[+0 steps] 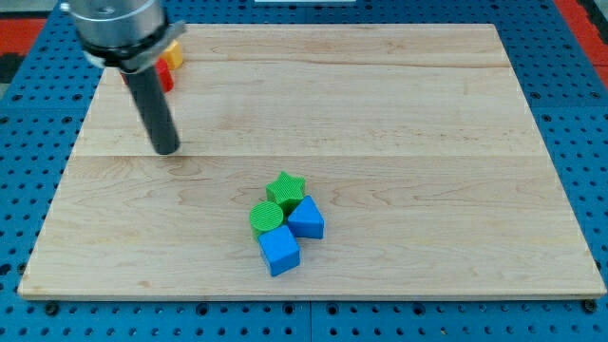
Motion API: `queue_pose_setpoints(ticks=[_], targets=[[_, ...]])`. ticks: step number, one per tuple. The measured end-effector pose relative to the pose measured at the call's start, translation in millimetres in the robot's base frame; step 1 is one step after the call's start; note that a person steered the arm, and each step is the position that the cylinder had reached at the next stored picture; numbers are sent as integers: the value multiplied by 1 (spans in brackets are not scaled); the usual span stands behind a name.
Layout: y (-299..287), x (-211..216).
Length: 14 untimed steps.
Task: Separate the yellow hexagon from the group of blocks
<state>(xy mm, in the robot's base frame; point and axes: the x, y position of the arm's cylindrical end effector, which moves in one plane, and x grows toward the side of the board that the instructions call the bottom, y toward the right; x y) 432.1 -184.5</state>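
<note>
My tip (166, 150) rests on the board at the view's left, below and slightly right of a small group at the top left corner. There a yellow block (173, 51), its shape hard to make out, touches a red block (164, 78); both are partly hidden behind the rod and its mount. My tip stands apart from them. A second cluster lies below the board's centre: a green star (286, 187), a green cylinder (267, 217), a blue block (307, 218) and a blue cube (279, 249), all touching.
The wooden board (380, 114) lies on a blue perforated table (579, 142). The arm's grey mount (119, 24) hangs over the top left corner of the board.
</note>
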Motion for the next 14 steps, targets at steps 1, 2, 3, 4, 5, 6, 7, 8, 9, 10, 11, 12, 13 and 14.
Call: queue_pose_setpoints(ticks=[1,2,3,4,5,6,7,8,9,10,11,12,13,14], targets=[[-48,9],[-120,-6],[-121,-26],[-121,-117],[-120,-116],[-120,-151],[-117,-210],[-100,-238],[0,-219],[58,-181],[57,-181],[64,-224],[47,-217],[31,-191]])
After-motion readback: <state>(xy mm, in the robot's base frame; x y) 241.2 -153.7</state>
